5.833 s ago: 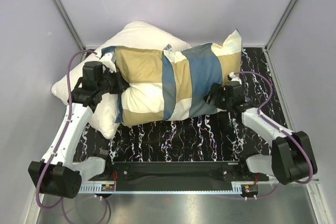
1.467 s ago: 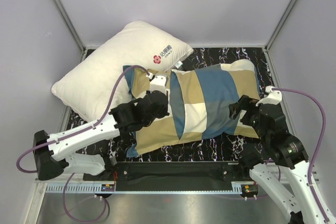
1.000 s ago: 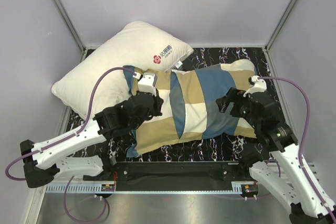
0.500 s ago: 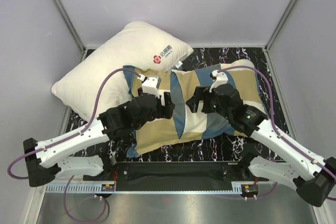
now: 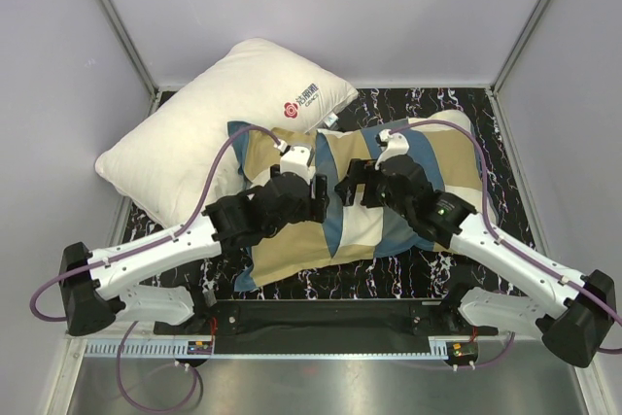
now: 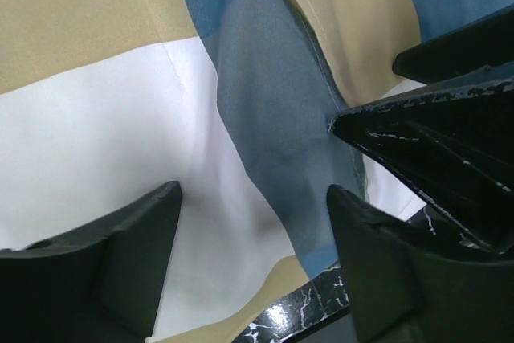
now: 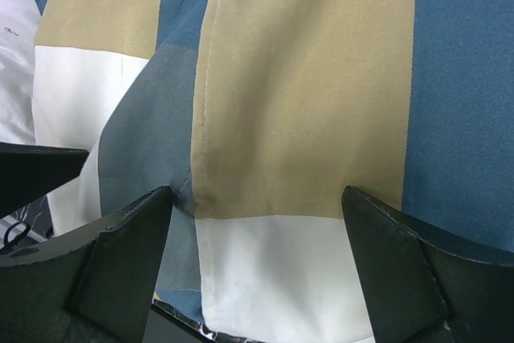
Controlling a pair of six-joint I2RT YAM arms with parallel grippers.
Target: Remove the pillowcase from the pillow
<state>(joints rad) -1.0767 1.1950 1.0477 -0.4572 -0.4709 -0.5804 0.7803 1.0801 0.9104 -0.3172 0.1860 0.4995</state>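
The checked teal, tan and cream pillowcase (image 5: 389,157) lies flat on the dark marbled table, empty, with the pillow outside it. An off-white corner of the pillowcase (image 5: 455,122) shows, at the far right end. Both grippers hover close together over the pillowcase's middle, facing each other. My left gripper (image 5: 318,195) is open, its jaws apart above cream and grey-blue fabric (image 6: 254,222), holding nothing. My right gripper (image 5: 347,188) is open too, straddling the stitched hem of the overlapping flap (image 7: 201,158) where tan meets cream (image 7: 257,230).
A white pillow with a red logo (image 5: 219,119) lies at the back left, its edge against the pillowcase. Grey walls close in the table on three sides. A black rail (image 5: 330,318) runs along the near edge between the arm bases.
My left gripper went from shut to open and shifted well to the right. The right arm swung left from the pillowcase's right end to its middle, beside the left gripper.
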